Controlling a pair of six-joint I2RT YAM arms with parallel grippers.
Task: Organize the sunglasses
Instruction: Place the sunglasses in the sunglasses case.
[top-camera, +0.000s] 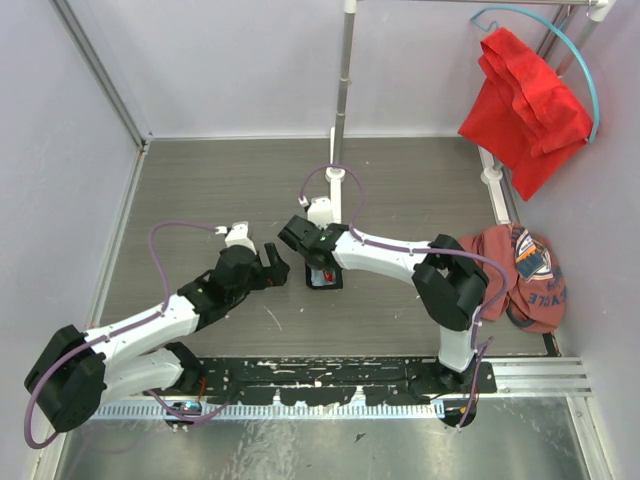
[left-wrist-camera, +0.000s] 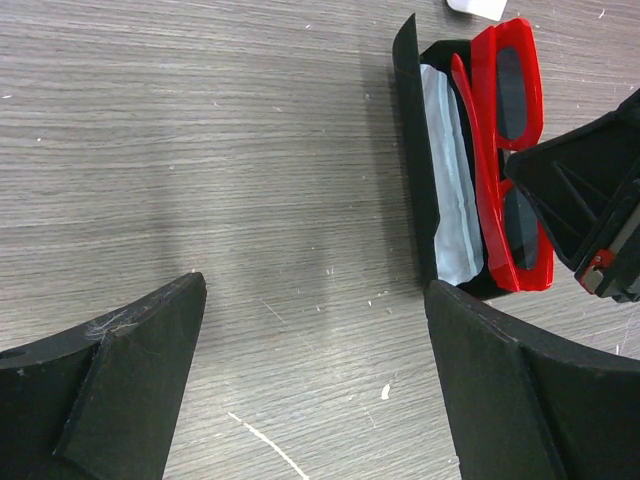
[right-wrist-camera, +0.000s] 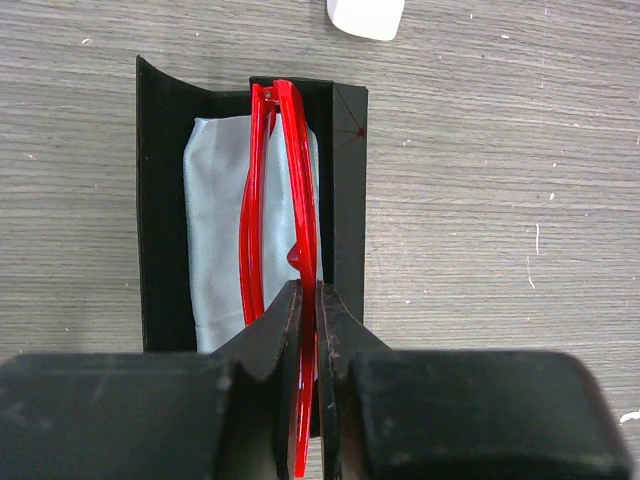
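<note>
Right gripper (right-wrist-camera: 304, 290) is clamped on the sunglasses (right-wrist-camera: 258, 200), pinching the thin red frame near its middle. The pair is folded and stands on edge inside the open black case (right-wrist-camera: 160, 200), over the pale blue cloth (right-wrist-camera: 215, 220) lying on its floor. In the left wrist view the lens front leans toward the case wall on the right gripper's side, and its upper rim rides above that wall. Whether the lower rim is seated on the cloth cannot be determined. Left gripper (left-wrist-camera: 315, 350) is spread wide and empty above bare table (left-wrist-camera: 200, 150) just beside the case, touching nothing. Assessment: the step in hand is setting the pair down into the case. To do it well, lower straight down with the frame parallel to the long walls until it rests on the cloth. Tip it flat so nothing stands proud of the walls, let go only then, and lift clear without snagging the slim arms. The case looks light and unrestrained, so the left gripper could steady it. Closing the case is not yet done.
</note>
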